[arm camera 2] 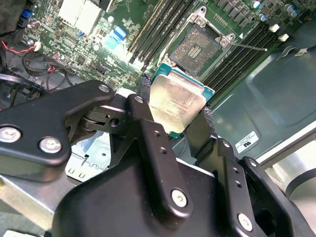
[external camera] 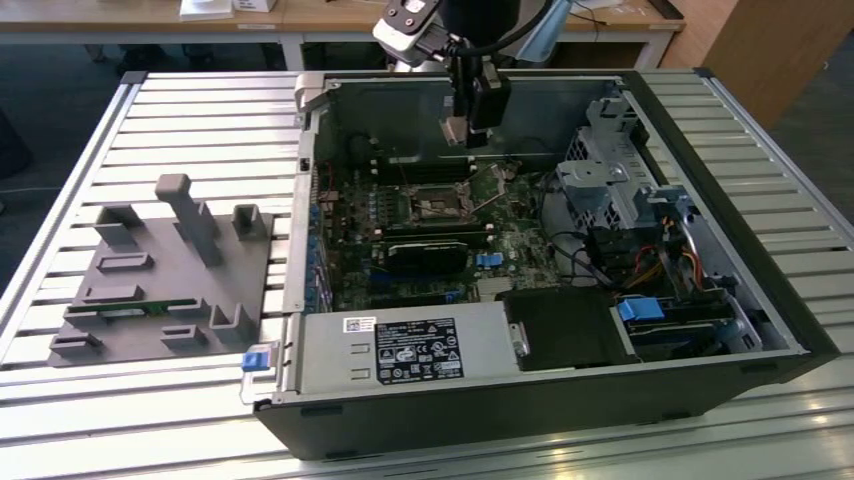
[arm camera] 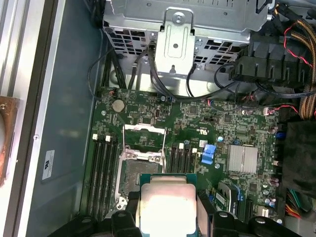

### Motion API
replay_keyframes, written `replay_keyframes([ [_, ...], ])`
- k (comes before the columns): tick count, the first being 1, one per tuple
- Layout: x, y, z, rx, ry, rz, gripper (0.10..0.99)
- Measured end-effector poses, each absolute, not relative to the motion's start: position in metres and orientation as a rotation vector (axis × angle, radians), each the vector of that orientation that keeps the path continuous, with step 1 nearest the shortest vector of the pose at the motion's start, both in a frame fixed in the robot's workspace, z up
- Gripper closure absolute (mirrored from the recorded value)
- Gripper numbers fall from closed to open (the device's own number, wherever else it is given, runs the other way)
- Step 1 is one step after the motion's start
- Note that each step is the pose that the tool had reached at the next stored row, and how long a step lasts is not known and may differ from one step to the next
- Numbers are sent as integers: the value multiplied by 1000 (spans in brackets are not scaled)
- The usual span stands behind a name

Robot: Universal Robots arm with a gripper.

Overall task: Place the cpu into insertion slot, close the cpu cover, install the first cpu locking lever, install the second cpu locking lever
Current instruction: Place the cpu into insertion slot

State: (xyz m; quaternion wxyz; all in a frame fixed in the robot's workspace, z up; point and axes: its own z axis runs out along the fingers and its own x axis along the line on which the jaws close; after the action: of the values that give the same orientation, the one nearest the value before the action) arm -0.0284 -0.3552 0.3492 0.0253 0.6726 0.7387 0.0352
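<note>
clenching the cpu between its tips — the pincer hangs over the motherboard.

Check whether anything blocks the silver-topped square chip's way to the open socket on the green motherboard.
Nothing visible does. The gripper holds the silver-topped square cpu apart from the bare motherboard socket, and the shiny metal cpu cover lies swung back off it.

The dark square processor socket lies open from above, hemmed on two sides by rows of long black memory slots.
</note>
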Motion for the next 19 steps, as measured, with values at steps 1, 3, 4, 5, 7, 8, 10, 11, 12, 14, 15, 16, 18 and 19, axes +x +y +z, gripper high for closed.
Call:
replay_keyframes([
  [1,-28,-355,349,2080,2284,109,549],
  [3,-28,-355,349,2080,2284,109,549],
  [4,-28,-355,348,2080,2284,109,549],
  [5,-28,-355,348,2080,2284,109,549],
  [7,-28,-355,348,2080,2284,109,549],
  [8,-28,-355,347,2080,2284,109,549],
  [10,-28,-355,347,2080,2284,109,549],
  [11,-28,-355,346,2080,2284,109,549],
  [12,-28,-355,346,2080,2284,109,549],
  [14,-28,-355,346,2080,2284,109,549],
  [15,-28,-355,345,2080,2284,109,549],
  [16,-28,-355,345,2080,2284,109,549],
  [18,-28,-355,344,2080,2284,109,549],
  [19,-28,-355,344,2080,2284,109,549],
])
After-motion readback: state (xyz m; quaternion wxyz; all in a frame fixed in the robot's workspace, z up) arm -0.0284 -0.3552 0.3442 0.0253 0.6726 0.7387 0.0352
